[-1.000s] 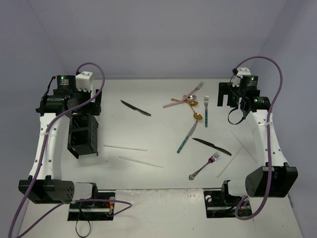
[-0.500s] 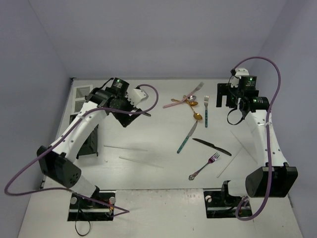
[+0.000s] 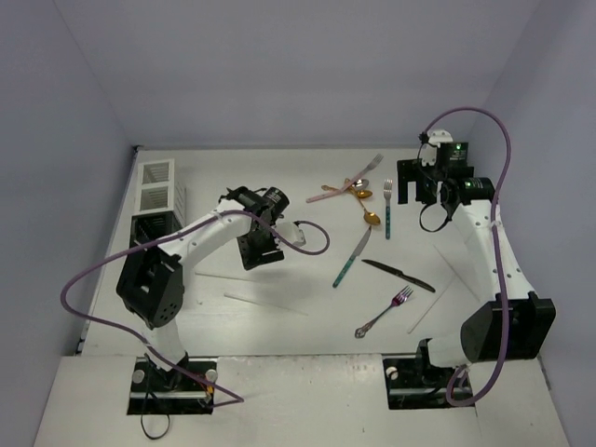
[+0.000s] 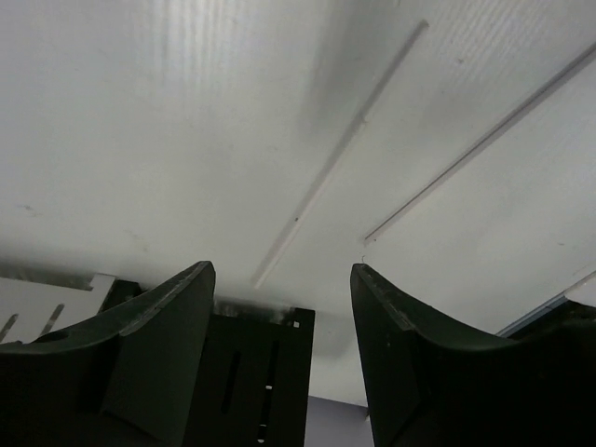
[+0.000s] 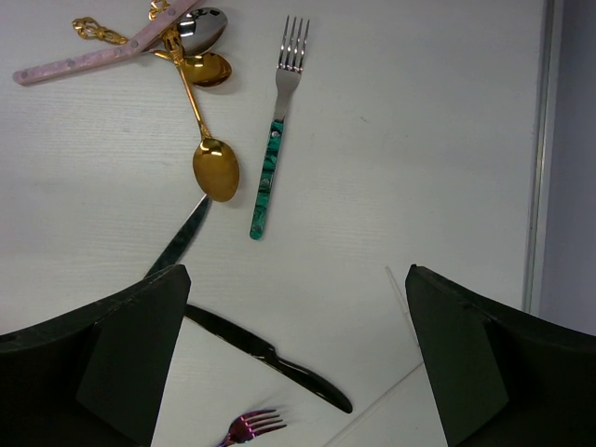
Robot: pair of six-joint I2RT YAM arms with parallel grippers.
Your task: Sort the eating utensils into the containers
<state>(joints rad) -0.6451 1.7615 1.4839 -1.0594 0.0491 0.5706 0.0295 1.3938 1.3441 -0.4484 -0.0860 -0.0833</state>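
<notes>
My left gripper (image 3: 258, 250) hangs open and empty over the table left of centre; in its wrist view (image 4: 279, 270) two white chopsticks (image 4: 335, 158) lie ahead and the black caddy (image 4: 256, 372) shows between the jaws. My right gripper (image 3: 414, 182) is open and empty at the back right (image 5: 296, 275). Below it lie the teal fork (image 5: 272, 172), gold spoons (image 5: 215, 169), a pink-handled fork (image 5: 84, 60), a black knife (image 5: 270, 358), the teal knife (image 3: 351, 258) and a purple fork (image 3: 384, 312). The white caddy (image 3: 156, 184) stands behind the black caddy (image 3: 149, 233).
Two chopsticks (image 3: 237, 277) lie left of centre and two more (image 3: 433, 303) near the right arm. A purple cable (image 3: 307, 244) loops off the left wrist. The left arm crosses over where a second black knife lay and hides most of it.
My left arm has swung from the back left corner over the caddies to the table left of centre, uncovering the white caddy. My right gripper has shifted slightly left.
</notes>
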